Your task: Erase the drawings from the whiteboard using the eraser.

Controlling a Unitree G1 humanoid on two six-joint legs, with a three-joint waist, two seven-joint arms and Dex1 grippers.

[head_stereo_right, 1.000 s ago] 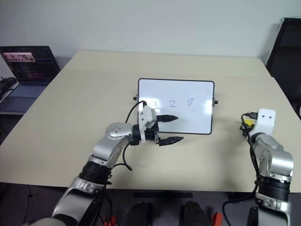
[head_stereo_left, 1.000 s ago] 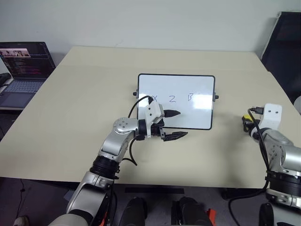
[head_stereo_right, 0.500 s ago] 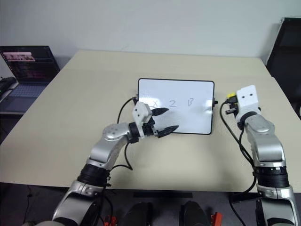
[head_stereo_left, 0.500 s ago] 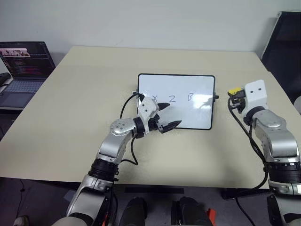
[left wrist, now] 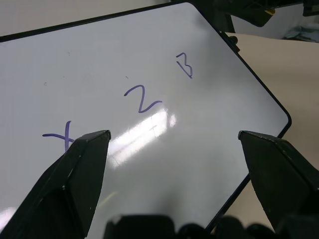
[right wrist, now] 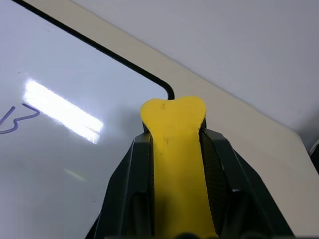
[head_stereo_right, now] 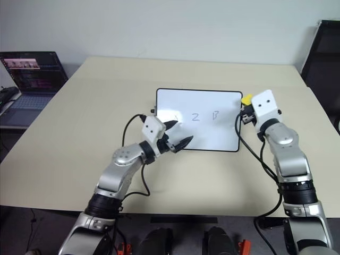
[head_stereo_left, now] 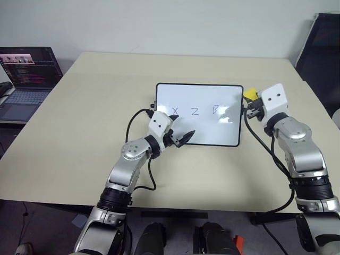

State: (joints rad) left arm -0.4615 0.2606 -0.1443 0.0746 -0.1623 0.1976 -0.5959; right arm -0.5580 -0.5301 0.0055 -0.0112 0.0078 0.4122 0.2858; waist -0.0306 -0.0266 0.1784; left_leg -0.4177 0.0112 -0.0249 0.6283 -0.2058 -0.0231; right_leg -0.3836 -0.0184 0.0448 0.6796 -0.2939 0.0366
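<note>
Two arms reach over a beige table [head_stereo_left: 79, 133] toward the whiteboard [head_stereo_left: 199, 95], which stands upright near the table's middle. Nearest the robot, the left gripper [head_stereo_left: 179, 135] hovers in front of the board's lower left part, its two black fingers [left wrist: 79, 169] spread wide with nothing between them. In the left wrist view those open fingers frame the glossy surface, with the X mark just beside one fingertip. The right gripper [head_stereo_left: 251, 104] sits a little farther out, at the board's right short side, above the small black knob there. Its jaws are closed tight on the eraser [head_stereo_right: 246, 99], a bright yellow block whose end sticks out past the fingertips. The right wrist view shows that yellow block [right wrist: 175, 149] pinched between the two dark fingers, poised just beyond the board's rounded upper right corner, over the black frame and bare tabletop. The drawings [head_stereo_left: 194, 111] sit in a row across the board's middle: an X at the left, a Z-like mark in the centre, and a B at the right, all thin and dark and intact. Farthest away, off the table's left edge, a laptop [head_stereo_left: 24, 74] stands open with its screen lit.
</note>
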